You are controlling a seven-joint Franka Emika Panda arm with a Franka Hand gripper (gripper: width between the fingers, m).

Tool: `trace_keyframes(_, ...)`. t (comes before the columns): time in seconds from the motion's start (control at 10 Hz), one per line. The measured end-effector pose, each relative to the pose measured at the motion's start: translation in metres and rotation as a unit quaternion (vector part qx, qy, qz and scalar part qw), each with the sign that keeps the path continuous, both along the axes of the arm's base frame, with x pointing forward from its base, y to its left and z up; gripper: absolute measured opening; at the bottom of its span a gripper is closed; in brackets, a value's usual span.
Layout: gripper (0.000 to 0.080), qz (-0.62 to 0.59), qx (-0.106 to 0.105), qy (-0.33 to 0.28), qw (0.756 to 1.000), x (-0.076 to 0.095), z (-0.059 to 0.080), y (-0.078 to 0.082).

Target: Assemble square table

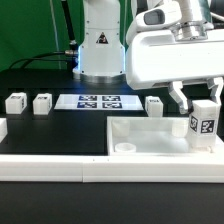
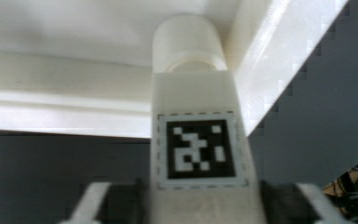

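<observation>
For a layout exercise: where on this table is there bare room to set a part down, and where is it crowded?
Free: the black table between two leg blocks, the marker board, the front border wall and the square slab. Crowded: the exterior view's right, where the gripper is releasing a leg at the slab.

The slab (image 1: pixel 150 135) is lying flat on the surface (image 1: pixel 60 130) at the exterior view's right, rimmed face up, with a round boss showing near its front left corner. The first leg (image 1: pixel 15 101) and second leg (image 1: pixel 42 102) are sitting side by side at the far left, well apart from the slab. The third leg (image 1: pixel 153 105) is sitting just behind the slab's back rim. The fourth leg (image 1: pixel 205 122) is standing upright over the slab's right part, released by the tool (image 1: pixel 204 108), its tag facing forward; the wrist view is showing that tag close up on the leg (image 2: pixel 194 95).
</observation>
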State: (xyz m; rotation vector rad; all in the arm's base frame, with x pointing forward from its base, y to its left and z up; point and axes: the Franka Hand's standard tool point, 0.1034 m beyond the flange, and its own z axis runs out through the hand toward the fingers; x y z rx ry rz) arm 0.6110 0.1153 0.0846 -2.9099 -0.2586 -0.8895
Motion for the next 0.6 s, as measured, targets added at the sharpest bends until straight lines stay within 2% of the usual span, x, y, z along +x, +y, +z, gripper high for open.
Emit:
trace_keyframes(0.2, 0.0621, 0.000, 0.000, 0.000, 1.000, 0.0000, -0.0001, -0.0002)
trace_keyframes(0.6, 0.0648, 0.000, 0.000, 0.000, 1.000, -0.0001, -0.0002, -0.0002)
